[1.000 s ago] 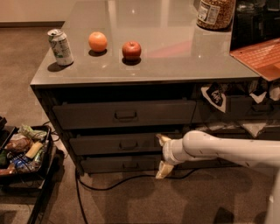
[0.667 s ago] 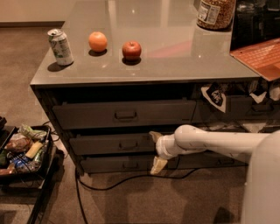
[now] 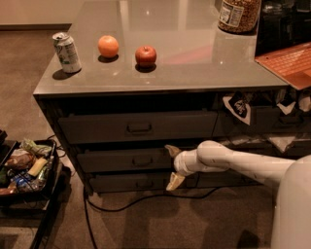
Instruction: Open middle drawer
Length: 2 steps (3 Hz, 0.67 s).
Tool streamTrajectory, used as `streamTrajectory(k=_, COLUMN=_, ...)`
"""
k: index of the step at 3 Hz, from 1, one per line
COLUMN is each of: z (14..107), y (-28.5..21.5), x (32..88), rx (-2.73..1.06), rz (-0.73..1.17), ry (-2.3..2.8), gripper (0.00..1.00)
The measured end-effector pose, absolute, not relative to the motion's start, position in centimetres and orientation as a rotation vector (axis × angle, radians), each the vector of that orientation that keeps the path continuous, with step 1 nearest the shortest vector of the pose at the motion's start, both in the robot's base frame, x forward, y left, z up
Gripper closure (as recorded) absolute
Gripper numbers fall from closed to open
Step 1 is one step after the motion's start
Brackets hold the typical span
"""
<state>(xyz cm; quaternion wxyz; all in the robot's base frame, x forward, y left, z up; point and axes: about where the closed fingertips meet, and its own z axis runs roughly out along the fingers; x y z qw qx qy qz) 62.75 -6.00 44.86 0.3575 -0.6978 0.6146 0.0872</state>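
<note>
The middle drawer [image 3: 112, 161] is a low, dark grey front under the counter, between a taller drawer above and another low one below. Its small dark pull handle [image 3: 142, 161] sits at the centre, and the front looks flush with the stack. My gripper [image 3: 172, 166] is open just right of that handle. One pale fingertip [image 3: 171, 150] is at the drawer's upper edge and the other is down by the drawer below. The white arm reaches in from the right. Nothing is held.
The top drawer [image 3: 138, 127] and bottom drawer [image 3: 126, 183] are shut. A can [image 3: 66, 52], an orange [image 3: 108, 46], an apple [image 3: 146, 56] and a jar [image 3: 238, 14] stand on the counter. A black cable [image 3: 146, 200] runs along the floor. A crate of packets [image 3: 26, 168] stands at left.
The arm has slid left along the drawer fronts, bringing the open gripper closer to the middle drawer's handle. The drawers have not moved.
</note>
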Motion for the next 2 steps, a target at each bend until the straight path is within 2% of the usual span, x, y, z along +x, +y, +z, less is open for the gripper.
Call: streamTrajectory(k=2, z=43.80, y=-5.51, x=63.38, rx=-1.785, rz=0.248, ry=1.538, gripper=0.00)
